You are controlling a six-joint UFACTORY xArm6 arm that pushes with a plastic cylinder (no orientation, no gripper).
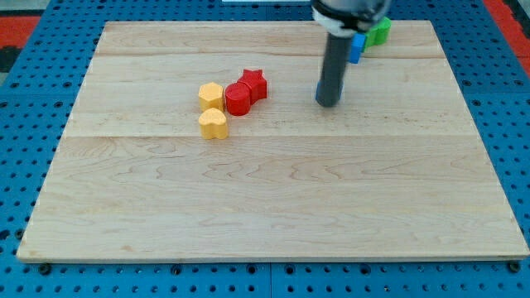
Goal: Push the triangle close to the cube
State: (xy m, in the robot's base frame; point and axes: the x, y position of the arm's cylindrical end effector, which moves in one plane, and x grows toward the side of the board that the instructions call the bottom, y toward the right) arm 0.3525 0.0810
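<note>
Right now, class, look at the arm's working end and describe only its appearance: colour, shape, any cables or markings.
It ends in a straight, round rod, dark grey, plain and smooth, with no visible markings or cables. My tip is a flat, blunt end of the same dark colour. At the view's top the rod joins a wider black mount with a pale band, cut off by the frame edge. No fingers or jaws.

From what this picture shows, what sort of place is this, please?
Probably a robotics lab test bench. A pale wooden board lies on a blue perforated base, small coloured blocks such as a red star sit on it, and my tip rests on the board.
</note>
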